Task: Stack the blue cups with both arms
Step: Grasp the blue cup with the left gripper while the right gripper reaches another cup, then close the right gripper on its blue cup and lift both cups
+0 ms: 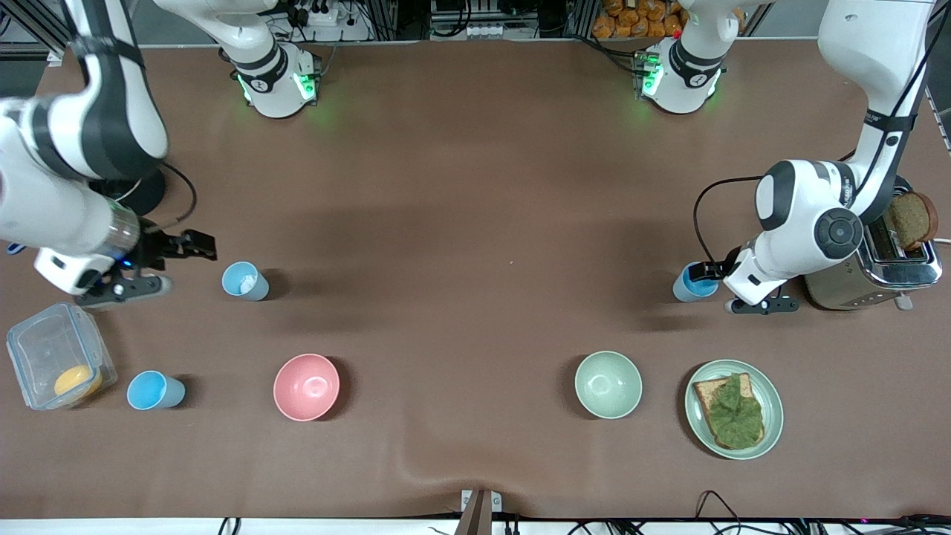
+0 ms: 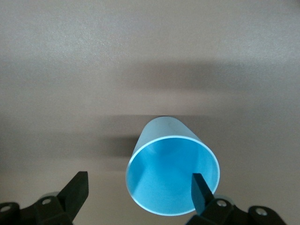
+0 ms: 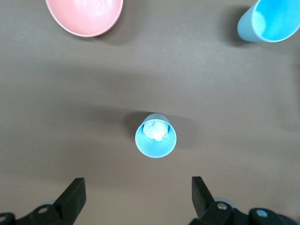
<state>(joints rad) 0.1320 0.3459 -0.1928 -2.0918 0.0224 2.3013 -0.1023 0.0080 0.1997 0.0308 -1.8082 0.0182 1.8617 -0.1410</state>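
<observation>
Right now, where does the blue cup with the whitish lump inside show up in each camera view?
Front view: the cup with the whitish lump stands upright at the right arm's end of the table, beside the open right gripper.
Right wrist view: mid-picture, ahead of that gripper's open fingers.
Left wrist view: not in it; a different blue cup fills it.
Shared landmark: the pink bowl, in the front and right wrist views.

Three cups [image 1: 244,281] [image 1: 154,391] [image 1: 691,284] stand apart (two bowls [image 1: 306,386] [image 1: 608,384] between).
</observation>
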